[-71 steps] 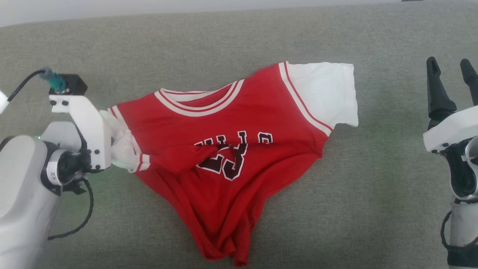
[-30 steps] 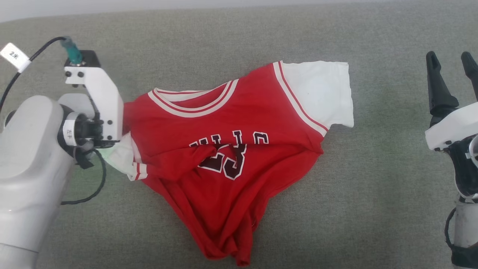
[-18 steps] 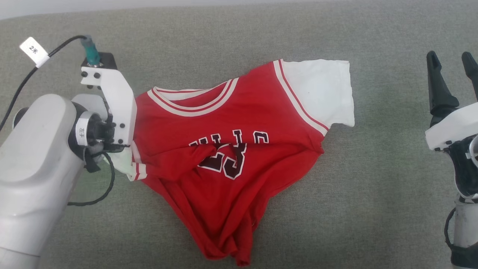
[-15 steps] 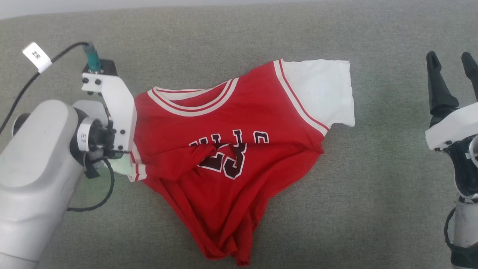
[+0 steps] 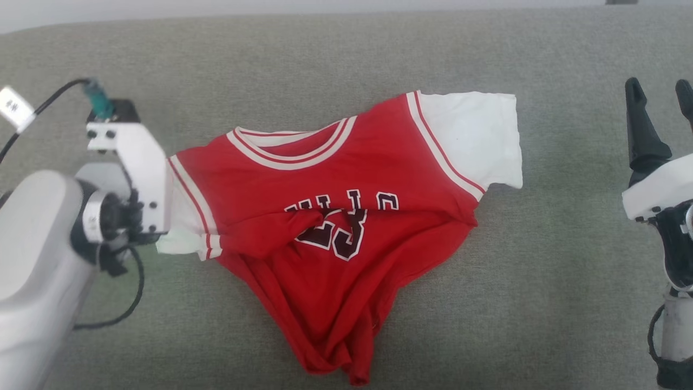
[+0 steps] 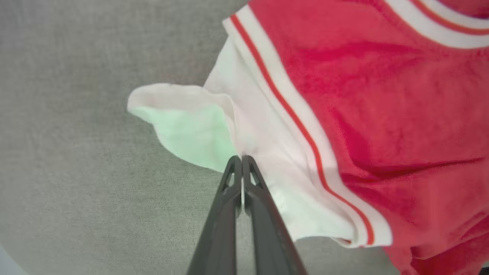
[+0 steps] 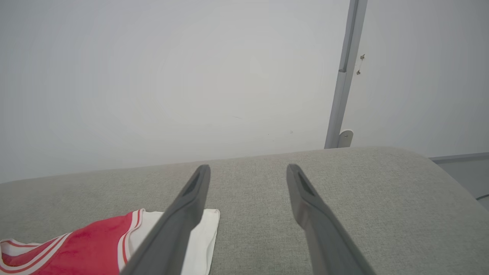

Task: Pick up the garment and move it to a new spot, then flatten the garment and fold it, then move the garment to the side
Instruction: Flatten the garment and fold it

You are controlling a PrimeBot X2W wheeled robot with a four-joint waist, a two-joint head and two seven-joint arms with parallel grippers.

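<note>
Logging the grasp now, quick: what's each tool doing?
Left tool: closed, pinching the shirt's white sleeve.
Right tool: open, holding nothing.

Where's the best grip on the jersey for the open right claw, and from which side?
On the jersey, take the white right sleeve from the right: it lies flat, cuff edge facing the open right claw, unlike the bunched hem.

Grey forearm (image 5: 32, 244), white bracket (image 5: 143, 168), black cable (image 5: 130, 303), dark right gripper (image 5: 658, 84)

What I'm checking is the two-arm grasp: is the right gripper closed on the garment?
No, the right gripper has its fingers spread wide, apart from the garment.
</note>
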